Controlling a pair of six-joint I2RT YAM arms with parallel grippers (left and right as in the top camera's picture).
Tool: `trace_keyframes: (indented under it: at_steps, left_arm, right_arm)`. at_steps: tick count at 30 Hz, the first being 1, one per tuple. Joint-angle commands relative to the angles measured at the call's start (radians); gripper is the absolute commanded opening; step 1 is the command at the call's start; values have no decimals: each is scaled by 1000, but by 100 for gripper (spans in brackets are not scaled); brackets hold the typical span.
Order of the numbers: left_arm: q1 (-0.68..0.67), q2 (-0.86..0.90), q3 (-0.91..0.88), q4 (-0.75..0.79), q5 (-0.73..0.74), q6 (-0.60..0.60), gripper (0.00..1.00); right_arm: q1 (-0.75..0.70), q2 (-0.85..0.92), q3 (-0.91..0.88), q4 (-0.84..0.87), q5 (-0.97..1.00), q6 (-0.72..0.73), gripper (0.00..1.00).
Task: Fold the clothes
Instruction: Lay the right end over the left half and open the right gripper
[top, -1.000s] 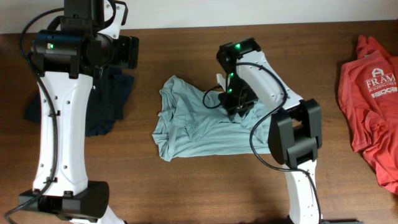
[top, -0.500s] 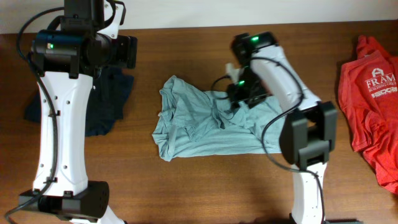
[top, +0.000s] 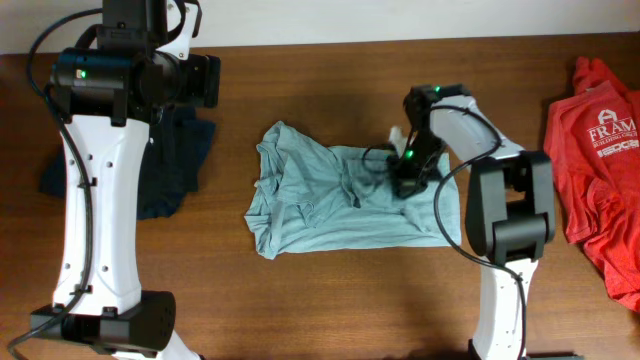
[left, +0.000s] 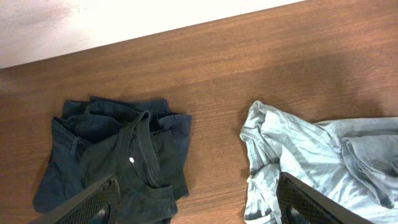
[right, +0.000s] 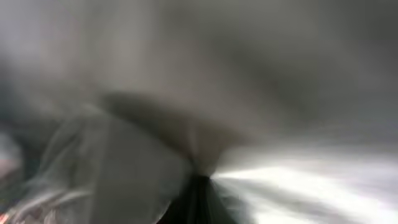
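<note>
Standing at the wooden table (top: 330, 300), which fills the overhead view, I record two arms and three garments. The left arm (top: 85, 200) runs up the left side of the frame. Its left gripper (left: 199, 202) is poised high at upper left, fingers (left: 93, 199) spread wide and holding nothing, and its wrist view looks down on bare wood between two shirts. The right arm (top: 500, 210) rises from lower right of centre and bends down to the cloth. The pale grey-blue T-shirt (top: 320, 205) lies at centre frame, crumpled and bunched along its left and upper parts, not yet flat. The red T-shirt (top: 590, 170) lies at the far right edge, well apart. The navy T-shirt (top: 175, 165) lies heaped at upper left, partly under the left arm. The right gripper (top: 405, 180) sits on the pale shirt's right-hand portion with its fingers pressed together. Its wrist view is blurred, but grey fabric drawn to a crease at the fingers suggests a pinch of that cloth. Judgement: the step in hand is spreading the pale shirt, with no fold yet made. The next move calls for letting go of the pinched cloth, then lifting the right gripper back up and to the left over the middle of the pale shirt.
</note>
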Motion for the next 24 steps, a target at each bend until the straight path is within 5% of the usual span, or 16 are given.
trace_keyframes:
  at_steps: [1,11,19,22,24]
  left_arm:
    - [0,-10,10,2,-11,10,81]
    - [0,-10,10,10,-11,10,81]
    - [0,-10,10,-2,-11,10,81]
    - [0,-10,10,-1,-11,10,81]
    - [0,-10,9,0,-11,10,81]
  right_arm:
    - [64,-27,-8,-27,-266,-153,4]
    - [150,-100,-6,-80,-195,-239,4]
    - [56,-125,5,-11,-145,-137,6]
    - [38,-125,4,-22,-99,-121,39]
    - [39,-125,4,-25,-97,-121,47]
